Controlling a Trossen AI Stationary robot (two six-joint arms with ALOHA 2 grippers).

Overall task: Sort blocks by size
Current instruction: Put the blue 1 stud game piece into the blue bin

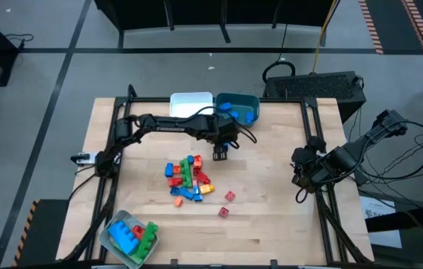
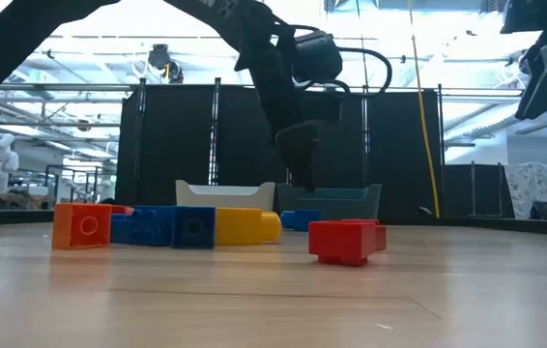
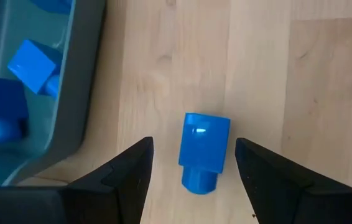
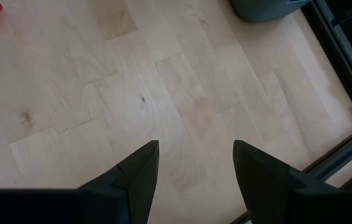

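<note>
1. A blue block point(image 3: 204, 152) lies on the table point(image 3: 300, 93) at lower centre of the left wrist view, between the spread fingers of the left gripper point(image 3: 193, 174), untouched.
2. The teal bin point(image 1: 246, 104) sits at upper centre of the high view.
3. The right gripper point(image 4: 194, 171) is released right of centre in the high view.
4. No writing is readable.

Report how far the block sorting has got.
Done: blue blocks sit in the teal bin, and blue and green ones in the clear-grey bin. In hand: the left gripper hangs open over a small blue block lying on the table beside the teal bin, not gripped. Left: the mixed pile, two red blocks, and the white bin looks empty. The right gripper waits open over the table's right side.
</note>
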